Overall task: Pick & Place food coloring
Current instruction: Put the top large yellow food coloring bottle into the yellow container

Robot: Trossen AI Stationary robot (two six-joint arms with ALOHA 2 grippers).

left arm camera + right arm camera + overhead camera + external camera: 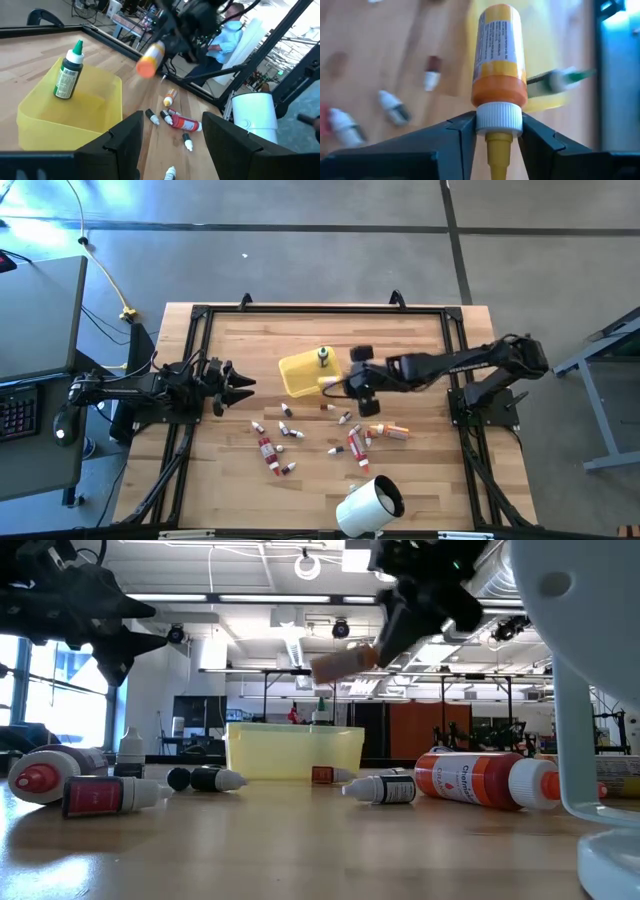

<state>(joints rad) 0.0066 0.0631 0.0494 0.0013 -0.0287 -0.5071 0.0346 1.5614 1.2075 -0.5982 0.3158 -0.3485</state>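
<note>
- One small dark dropper bottle with a green cap (323,358) stands upright in the yellow rectangular plastic tray (300,377); nothing else shows inside it.
- Right gripper (498,132) is clamped on the white cap of an orange-and-yellow food coloring tube (498,55), held in the air just beside the tray's edge, so a second item looks close to delivery.
- Roughly a dozen bottles and tubes (355,443) lie scattered on the wooden table (420,330), so most of the job remains.
- Left gripper (240,386) waits with jaws apart, near the tray.
</note>
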